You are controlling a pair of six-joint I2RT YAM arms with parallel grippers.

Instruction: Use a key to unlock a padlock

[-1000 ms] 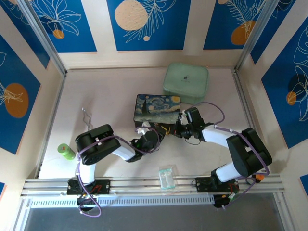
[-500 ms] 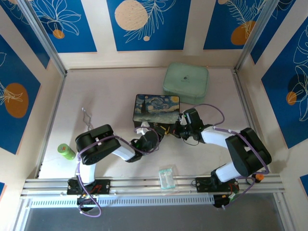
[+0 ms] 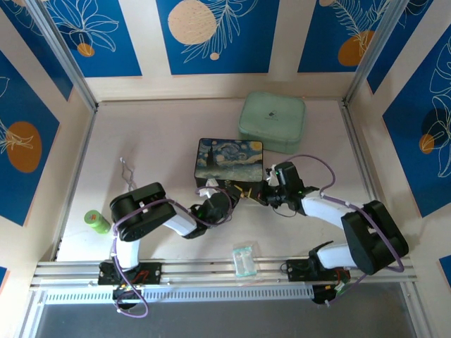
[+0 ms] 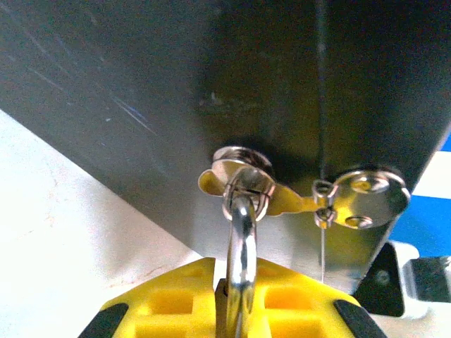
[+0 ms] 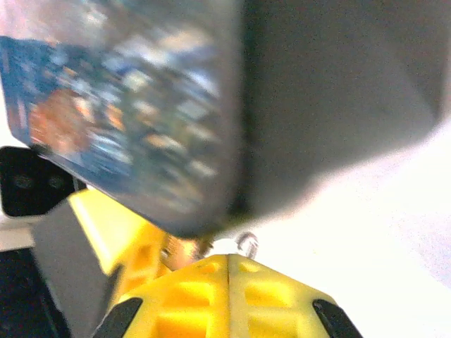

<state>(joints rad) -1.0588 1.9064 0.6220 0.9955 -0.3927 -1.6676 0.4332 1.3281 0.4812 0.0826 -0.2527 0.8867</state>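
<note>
Jaws: left gripper (image 4: 236,310) clamped on padlock (image 4: 241,225) shackle, upright at centre frame; right gripper (image 5: 229,266) pinched shut, apparent key (image 5: 246,244) at its tips, padlock just left.

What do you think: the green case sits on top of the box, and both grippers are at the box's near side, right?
No. The top view shows the green case on the table beyond the box, not on top of it. The left gripper and right gripper are at the box's near side.
</note>
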